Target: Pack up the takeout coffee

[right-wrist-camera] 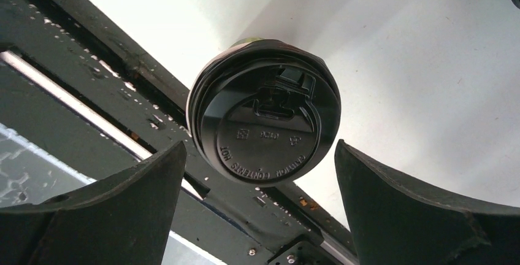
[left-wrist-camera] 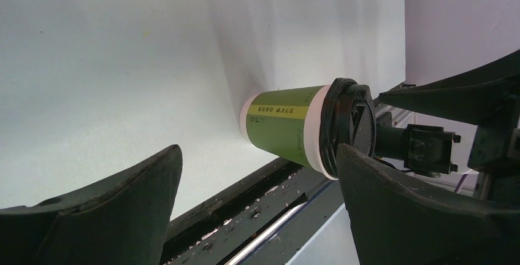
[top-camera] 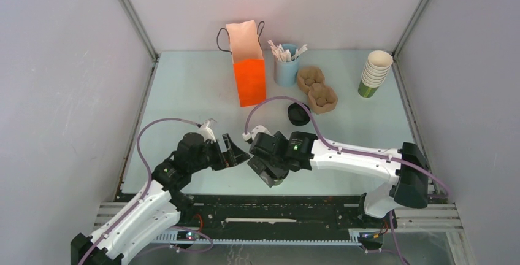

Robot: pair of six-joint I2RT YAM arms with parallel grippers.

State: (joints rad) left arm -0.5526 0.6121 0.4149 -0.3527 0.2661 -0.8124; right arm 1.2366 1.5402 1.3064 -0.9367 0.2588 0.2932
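I have two arms, and both reach to the same spot. The coffee (left-wrist-camera: 279,127) stands upright on the surface (top-camera: 184,93), right at the near edge, next to the black rail (right-wrist-camera: 80,50). It is a green cup with a yellow stripe and a white band at the top. A black lid (right-wrist-camera: 265,129) sits on it.

My right end effector (right-wrist-camera: 259,148) hangs over the coffee and looks down on the lid. Its two fingers (right-wrist-camera: 417,203) are spread wide, one on each side. They do not touch the lid, and there is nothing in them.

My left end effector (left-wrist-camera: 257,154) points at the coffee from the side. Its fingers (left-wrist-camera: 122,216) are spread wide too. The cup is in front of them, not between them, and they hold nothing.

Far back on the surface is an orange bag (top-camera: 250,81). Beside it is a blue cup (top-camera: 285,72) full of sticks. Next to that lies a brown carrier (top-camera: 317,90), and a loose black lid (top-camera: 298,115) rests near it. A stack of cups (top-camera: 374,73) stands in the far right corner. All of these are well apart from the coffee.
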